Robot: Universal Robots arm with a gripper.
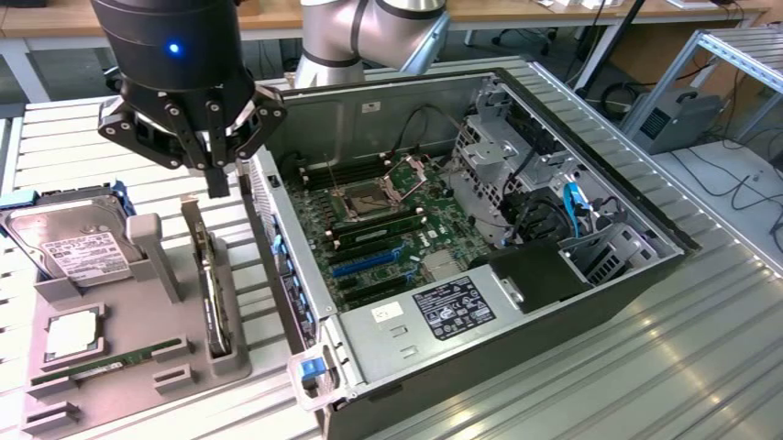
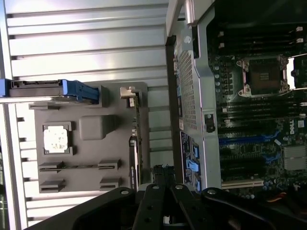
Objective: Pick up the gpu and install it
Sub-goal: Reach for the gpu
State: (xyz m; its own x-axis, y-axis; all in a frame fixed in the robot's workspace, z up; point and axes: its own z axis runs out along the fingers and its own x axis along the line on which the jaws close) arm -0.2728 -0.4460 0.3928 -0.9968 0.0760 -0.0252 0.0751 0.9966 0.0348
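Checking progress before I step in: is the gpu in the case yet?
No, the gpu stands on edge in the gray holder outside the case.

The exterior view looked down at a steep slant from high over the desk (image 1: pixel 636 367). It sat near enough that the open computer case (image 1: pixel 612 165) took up the middle and the claw (image 1: pixel 218 183) loomed large toward the exterior view's left. The wrist view faced almost straight down onto the desk, past the claw's own fingers (image 2: pixel 158 182). Both views took in the grey tray (image 1: pixel 135 321) (image 2: pixel 86 158), the case's perforated wall beside it and the motherboard (image 1: pixel 380 229) (image 2: pixel 254 124).
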